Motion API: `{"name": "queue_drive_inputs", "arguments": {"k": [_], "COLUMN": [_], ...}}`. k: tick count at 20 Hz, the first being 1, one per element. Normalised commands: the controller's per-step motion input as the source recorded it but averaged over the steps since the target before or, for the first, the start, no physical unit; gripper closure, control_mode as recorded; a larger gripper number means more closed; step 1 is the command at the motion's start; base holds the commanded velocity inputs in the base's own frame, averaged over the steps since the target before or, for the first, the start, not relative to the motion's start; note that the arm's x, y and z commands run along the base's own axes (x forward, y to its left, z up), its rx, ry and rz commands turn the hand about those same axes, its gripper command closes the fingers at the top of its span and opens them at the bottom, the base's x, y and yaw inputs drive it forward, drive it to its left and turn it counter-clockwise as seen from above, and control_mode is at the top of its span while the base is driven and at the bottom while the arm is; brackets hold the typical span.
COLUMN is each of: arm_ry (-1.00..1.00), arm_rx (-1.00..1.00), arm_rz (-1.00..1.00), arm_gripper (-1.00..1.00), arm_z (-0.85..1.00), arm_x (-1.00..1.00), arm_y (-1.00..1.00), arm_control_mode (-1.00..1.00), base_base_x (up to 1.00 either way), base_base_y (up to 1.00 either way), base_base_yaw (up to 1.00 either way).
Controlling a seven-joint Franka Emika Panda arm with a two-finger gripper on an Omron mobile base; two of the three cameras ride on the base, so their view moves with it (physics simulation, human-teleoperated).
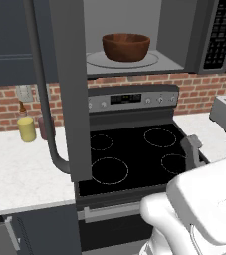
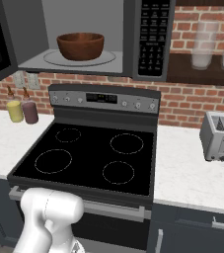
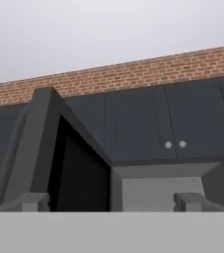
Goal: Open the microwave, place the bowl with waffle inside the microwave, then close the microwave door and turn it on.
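We see the large dark grey box-shaped microwave point(image 2: 89, 39) mounted above the black glass-top stove point(image 2: 89, 155), its grey cavity exposed. The round reddish-brown wooden bowl point(image 1: 126, 47) sits inside on the pale round turntable point(image 2: 111, 60), roughly centred; its contents are hidden from us behind its rim. The wide dark grey microwave door point(image 1: 69, 89) with its long curved bar handle point(image 1: 42, 94) stands swung out to the left, edge-on to us in the left base view. The black keypad strip with white buttons point(image 2: 153, 37) runs down the microwave's right side. Our two-finger gripper point(image 3: 113, 201) has its jaws spread wide with nothing between them, looking up at the door and cavity. On the right counter stands a small silver toaster point(image 2: 219, 137); on the left, a yellow bottle point(image 1: 27, 127) and a maroon one point(image 2: 30, 109).
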Motion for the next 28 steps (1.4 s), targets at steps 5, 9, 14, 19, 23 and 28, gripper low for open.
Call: {"name": "queue_drive_inputs", "arguments": {"k": [5, 9, 14, 19, 23, 28], "arm_ry": [-0.19, -0.18, -0.12, -0.11, -0.03, 0.0], "arm_rx": [-0.09, -0.15, -0.16, -0.15, -0.13, -0.02], "arm_rz": [0.0, -0.01, -0.01, -0.04, -0.12, -0.22], "arm_gripper": [-1.0, -1.0, -1.0, -1.0, -1.0, -1.0], "arm_z": [0.03, 0.12, 0.15, 0.12, 0.0, -0.04], "arm_x": [-0.54, -0.38, -0.26, -0.05, 0.06, 0.43], "arm_y": [0.89, 1.0, 1.0, 1.0, 0.83, 0.43], "arm_control_mode": [-1.0, -1.0, -1.0, -1.0, -1.0, -1.0], "base_base_x": [0.0, 0.0, 0.0, 0.0, 0.0, 0.0], "base_base_y": [0.0, 0.0, 0.0, 0.0, 0.0, 0.0], "base_base_yaw": [0.0, 0.0, 0.0, 0.0, 0.0, 0.0]}}
